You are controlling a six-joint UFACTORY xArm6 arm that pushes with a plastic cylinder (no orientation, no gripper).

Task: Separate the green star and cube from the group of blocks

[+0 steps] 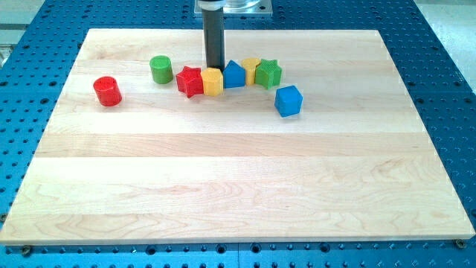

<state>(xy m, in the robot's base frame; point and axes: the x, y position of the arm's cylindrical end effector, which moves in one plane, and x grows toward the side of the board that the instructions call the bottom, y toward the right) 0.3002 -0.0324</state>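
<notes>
Nearest the table's (238,216) bottom edge sits the blue cube (288,100), right of centre and apart from the row. Behind it the green star (269,73) touches a yellow block (251,69), then a blue block (233,74), another yellow block (213,82) and a red star (190,81). A red cylinder (107,91) and green cylinder (161,69) stand toward the left edge. Rod tip (215,68) sits just behind the second yellow block; no fingers exist.

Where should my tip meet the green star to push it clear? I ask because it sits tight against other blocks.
Judging by the layout, press the green star on its view-left face, beside the yellow block, and push toward the view's right. That side is bare board; the blue cube lies below-right. My tip now stands behind the yellow cube.
</notes>
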